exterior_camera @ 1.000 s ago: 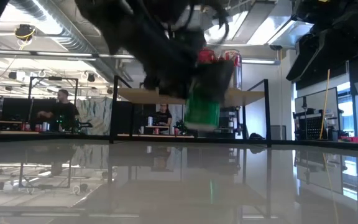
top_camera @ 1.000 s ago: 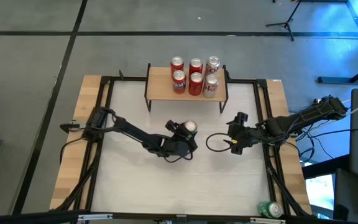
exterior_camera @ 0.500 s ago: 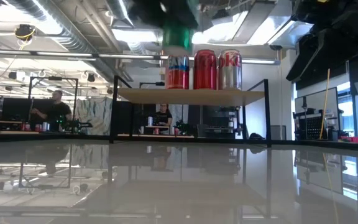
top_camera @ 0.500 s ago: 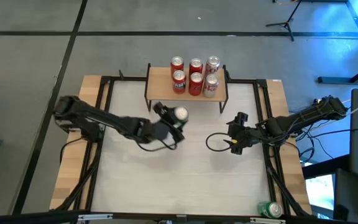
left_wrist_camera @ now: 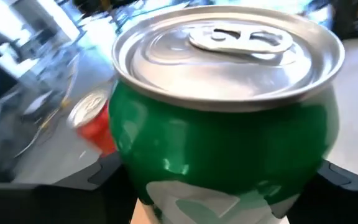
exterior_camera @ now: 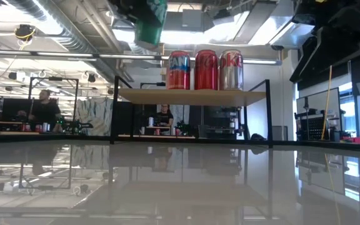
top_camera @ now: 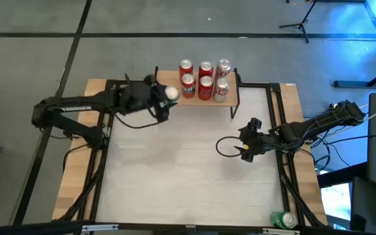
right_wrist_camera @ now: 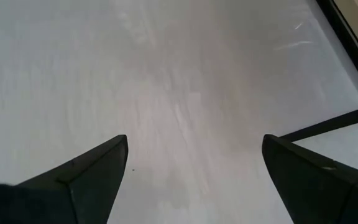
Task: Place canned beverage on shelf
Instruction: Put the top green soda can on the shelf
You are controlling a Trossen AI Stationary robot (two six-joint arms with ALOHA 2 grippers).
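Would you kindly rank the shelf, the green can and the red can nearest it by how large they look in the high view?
1. The shelf, clearly largest.
2 and 3. The green can, held in the left claw, and the red can look about alike; the green one is carried higher, nearer the camera, so I would not rank them.

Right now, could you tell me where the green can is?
The green can is held in the left end effector, above the shelf's left end in the high view, beside the red cans.
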